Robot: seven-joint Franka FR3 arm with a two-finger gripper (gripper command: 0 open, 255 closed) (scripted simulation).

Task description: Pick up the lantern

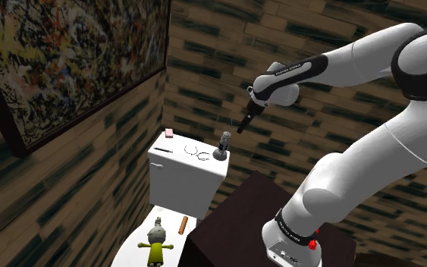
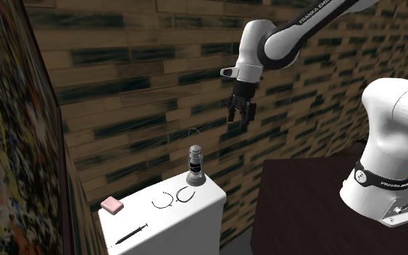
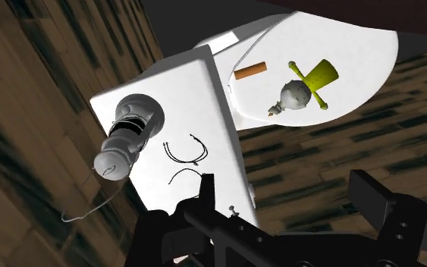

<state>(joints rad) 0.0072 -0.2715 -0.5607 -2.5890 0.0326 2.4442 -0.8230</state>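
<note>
The gripper [image 2: 242,116] hangs with its fingers spread and nothing between them, up and aside from the lantern [image 2: 194,165], well apart. The grey lantern stands upright near a corner of the white toilet tank lid [image 2: 195,217], its wire handle barely traceable. Thin dark loops [image 2: 175,197] beside it are too fine to identify.

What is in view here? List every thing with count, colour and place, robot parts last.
toilet tank: one, white, against the plank wall
toilet lid: one, white, closed, in front of the tank
lantern: one, grey, upright on the tank top
wire loops: two, dark, flat beside the lantern
pink block: one, on the tank top
thin rod: one, black, on the tank top
doll: one, yellow-green dress, lying on the toilet lid
short stick: one, orange-brown, beside the doll
painting: one, speckled, dark frame, on the wall
stand: one, dark, beside the toilet
arm: one, white
tool: one, black, open, above the lantern, apart from it
</note>
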